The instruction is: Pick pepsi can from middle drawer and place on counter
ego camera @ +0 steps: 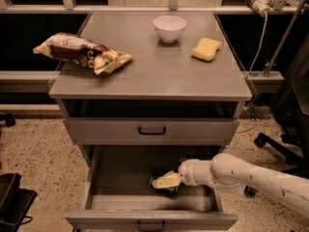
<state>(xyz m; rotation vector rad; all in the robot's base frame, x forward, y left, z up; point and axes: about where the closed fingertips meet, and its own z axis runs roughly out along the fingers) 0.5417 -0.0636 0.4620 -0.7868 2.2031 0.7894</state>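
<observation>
The middle drawer (120, 170) is pulled open under the cabinet's upper handled front. The pepsi can (169, 191), dark blue, lies on its side on the drawer floor near the middle. My gripper (165, 181), pale yellow at the tip, reaches in from the right on a white arm and sits right on top of the can, covering most of it. The counter (154, 71) is the flat grey cabinet top above.
On the counter lie a brown-and-yellow snack bag (82, 53) at left, a white bowl (169, 28) at the back and a yellow sponge (206, 49) at right. The upper drawer (151, 129) is closed. A chair base (275, 146) stands on the floor at right.
</observation>
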